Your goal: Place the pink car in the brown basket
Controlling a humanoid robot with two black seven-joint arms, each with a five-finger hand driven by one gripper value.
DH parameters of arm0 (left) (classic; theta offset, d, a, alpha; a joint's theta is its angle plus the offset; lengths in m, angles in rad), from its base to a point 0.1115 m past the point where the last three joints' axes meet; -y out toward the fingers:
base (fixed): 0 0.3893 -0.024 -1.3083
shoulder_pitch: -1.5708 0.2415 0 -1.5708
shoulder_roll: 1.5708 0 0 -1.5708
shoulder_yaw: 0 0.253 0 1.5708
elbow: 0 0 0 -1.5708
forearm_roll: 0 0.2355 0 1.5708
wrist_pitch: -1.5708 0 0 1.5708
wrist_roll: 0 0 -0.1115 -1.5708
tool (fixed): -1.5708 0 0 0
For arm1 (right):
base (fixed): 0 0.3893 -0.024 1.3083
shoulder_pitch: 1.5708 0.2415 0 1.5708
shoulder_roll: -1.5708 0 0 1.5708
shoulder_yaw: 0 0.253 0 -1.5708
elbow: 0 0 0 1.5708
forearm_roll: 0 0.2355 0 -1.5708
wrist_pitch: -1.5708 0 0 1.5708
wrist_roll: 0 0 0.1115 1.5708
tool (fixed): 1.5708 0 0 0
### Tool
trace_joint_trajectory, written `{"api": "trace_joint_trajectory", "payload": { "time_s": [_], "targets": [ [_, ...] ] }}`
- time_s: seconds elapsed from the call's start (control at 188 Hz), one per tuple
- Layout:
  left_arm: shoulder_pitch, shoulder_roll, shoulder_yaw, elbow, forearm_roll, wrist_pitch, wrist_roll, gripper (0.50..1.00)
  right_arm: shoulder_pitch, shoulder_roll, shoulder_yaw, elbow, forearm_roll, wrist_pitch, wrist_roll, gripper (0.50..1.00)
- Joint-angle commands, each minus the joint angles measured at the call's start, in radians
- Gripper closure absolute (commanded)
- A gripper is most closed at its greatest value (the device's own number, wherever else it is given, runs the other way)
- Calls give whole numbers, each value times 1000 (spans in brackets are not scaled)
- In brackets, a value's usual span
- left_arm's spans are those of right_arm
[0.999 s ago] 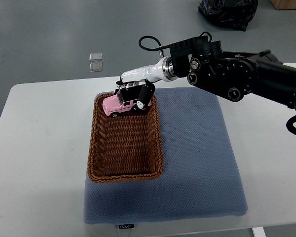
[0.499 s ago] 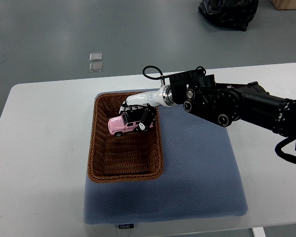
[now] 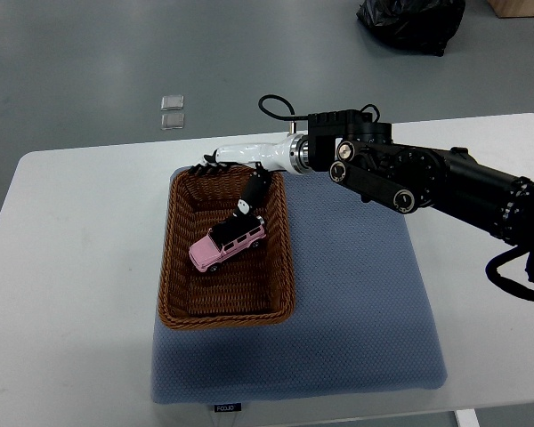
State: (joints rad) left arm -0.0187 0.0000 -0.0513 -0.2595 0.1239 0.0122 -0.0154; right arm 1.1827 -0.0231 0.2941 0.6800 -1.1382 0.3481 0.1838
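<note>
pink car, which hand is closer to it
Right. The right hand hangs open over the far end of the brown basket, fingers spread, just beyond the pink car lying inside. The left hand is not in view.

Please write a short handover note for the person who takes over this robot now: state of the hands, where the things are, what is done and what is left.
Right hand: open, holding nothing, above the far end of the basket; one finger hangs close to the car.
Left hand: not in view.
Pink car: lies inside the brown basket, around its middle, free of the hand.
Basket: stands on the blue mat on the white table.
Done: the car is in the basket.
Left: probably only to pull the right arm away.
</note>
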Motion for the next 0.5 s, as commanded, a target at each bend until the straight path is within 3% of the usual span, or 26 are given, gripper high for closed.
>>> {"api": "trace_joint_trajectory", "payload": {
  "time_s": [0.0, 0.197, 0.361, 0.494],
  "targets": [
    [0, 0, 1, 0, -1, 0, 0, 500, -78, -77, 160, 0, 89, 3, 3, 595],
    [0, 0, 1, -1, 0, 0, 0, 500, -271, -120, 461, -8, 406, 6, 11, 593],
    [0, 0, 1, 0, 0, 0, 0, 500, -428, -103, 662, -45, 757, 6, 108, 595],
    [0, 0, 1, 0, 0, 0, 0, 500, -482, -87, 703, -76, 1015, 8, 131, 593]
  ]
}}
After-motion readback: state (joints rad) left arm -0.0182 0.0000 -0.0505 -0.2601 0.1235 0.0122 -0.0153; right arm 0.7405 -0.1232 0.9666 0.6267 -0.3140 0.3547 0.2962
